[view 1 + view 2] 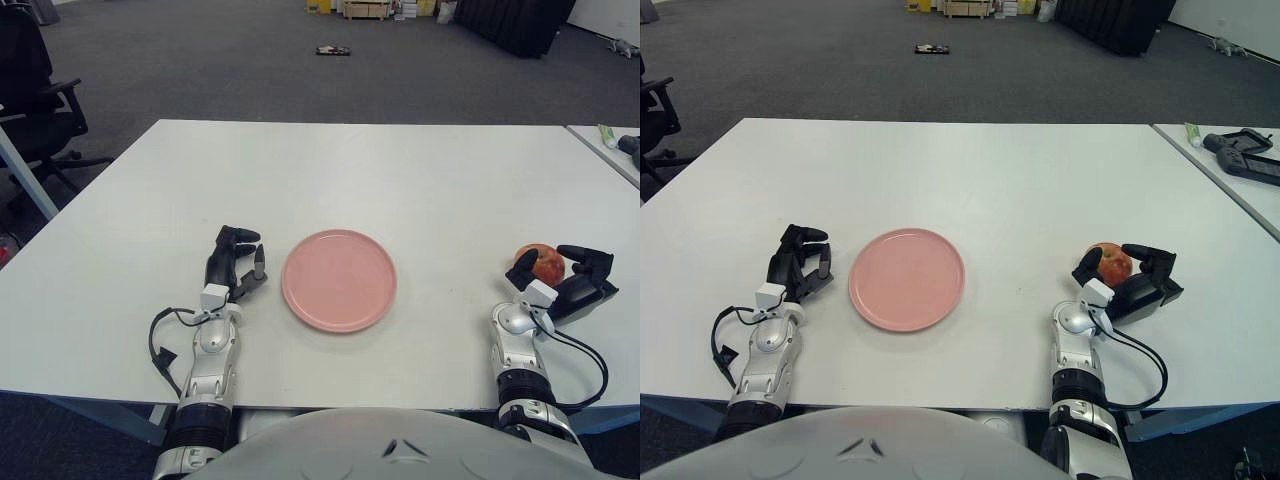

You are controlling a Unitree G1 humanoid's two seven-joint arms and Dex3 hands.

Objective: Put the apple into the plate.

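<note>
Right eye view, right hand (1127, 277) fingers (1145, 254) cupping apple (1112, 262)

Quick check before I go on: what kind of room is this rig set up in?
Probably an office or lab floor: grey carpet, a black office chair at the left, boxes stacked along the far wall. The white table holds a pink plate; the right hand is around the apple.

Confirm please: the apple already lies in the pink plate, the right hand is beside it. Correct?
Not correct. The apple is not in the pink plate; it sits far right of it, between the fingers of the right hand, as the right eye view shows.
</note>
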